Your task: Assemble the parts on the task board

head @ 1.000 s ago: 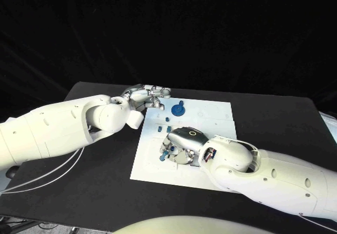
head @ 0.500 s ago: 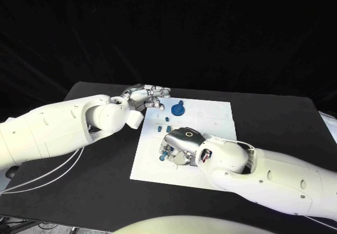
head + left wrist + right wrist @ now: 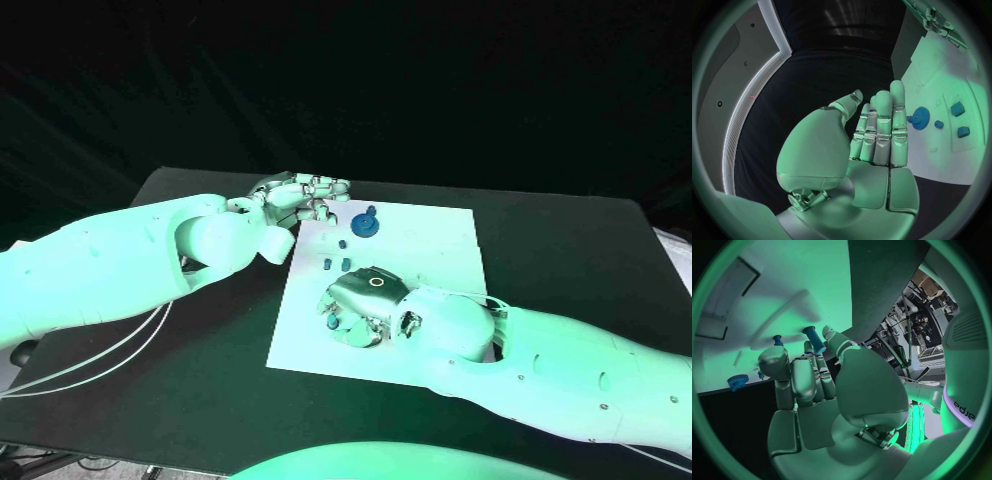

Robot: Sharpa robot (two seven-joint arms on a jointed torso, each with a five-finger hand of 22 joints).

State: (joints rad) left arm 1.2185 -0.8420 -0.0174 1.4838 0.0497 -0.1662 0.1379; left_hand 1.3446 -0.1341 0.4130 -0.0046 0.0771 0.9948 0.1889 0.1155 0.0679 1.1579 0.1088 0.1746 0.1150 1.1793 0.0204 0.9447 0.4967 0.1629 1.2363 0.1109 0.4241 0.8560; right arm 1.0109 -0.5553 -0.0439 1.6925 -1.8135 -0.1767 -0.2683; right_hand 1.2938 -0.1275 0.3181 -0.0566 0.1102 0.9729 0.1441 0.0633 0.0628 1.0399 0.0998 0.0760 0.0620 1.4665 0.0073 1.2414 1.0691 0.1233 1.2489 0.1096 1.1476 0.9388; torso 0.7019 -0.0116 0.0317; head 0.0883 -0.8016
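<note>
White task board (image 3: 433,240), a flat rectangular plate, lies in the middle of the black desk (image 3: 577,250). Near its far edge a round blue gear-shaped part (image 3: 366,226) stands on the board with a short stem rising from it; the left wrist view shows its toothed rim (image 3: 920,118). Just nearer the robot, a few small blue block parts (image 3: 338,263) sit on the plate, seen from the left wrist as small squarish pieces (image 3: 957,108) beside the gear.

Left hand (image 3: 300,197) hovers at the board's far left corner, beside the gear. Its fingers (image 3: 881,130) lie straight and pressed side by side, the palm bare, holding nothing.

Right hand (image 3: 368,300) is low over the board's near left part, palm down. In the right wrist view, this hand (image 3: 811,375) has a blue cylindrical peg part (image 3: 814,338) between its fingertips, standing up over the white plate, and a second small blue peg (image 3: 777,340) shows just beyond the index fingertip. Whether that second peg touches the hand I cannot tell.
</note>
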